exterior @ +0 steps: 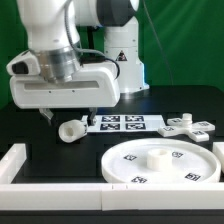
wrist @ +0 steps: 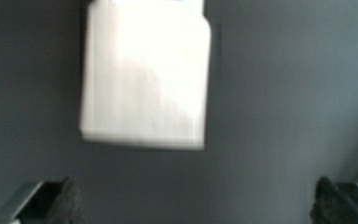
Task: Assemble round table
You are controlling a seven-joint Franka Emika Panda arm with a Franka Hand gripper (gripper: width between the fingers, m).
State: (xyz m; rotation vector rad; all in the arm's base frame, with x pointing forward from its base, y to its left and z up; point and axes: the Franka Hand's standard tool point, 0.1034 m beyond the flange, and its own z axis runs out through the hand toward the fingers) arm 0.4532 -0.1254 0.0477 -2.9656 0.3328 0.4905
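The round disc (exterior: 162, 163) with its central hub lies flat at the front on the exterior view's right. The short cylindrical leg (exterior: 72, 129) lies on its side on the black table, at the end of the marker board (exterior: 125, 124) on the exterior view's left. The cross-shaped foot (exterior: 187, 127) lies behind the disc. My gripper (exterior: 68, 116) hangs just above the leg, open and empty. In the wrist view the fingertips (wrist: 43, 205) stand wide apart with only bare table between them. A blurred white oblong (wrist: 146, 75), apparently the leg, lies beyond them, not between the jaws.
A white border rail (exterior: 20, 165) runs along the exterior view's left and another (exterior: 100, 195) along the front, close to the disc. The arm's white base (exterior: 125, 60) stands at the back before a green backdrop.
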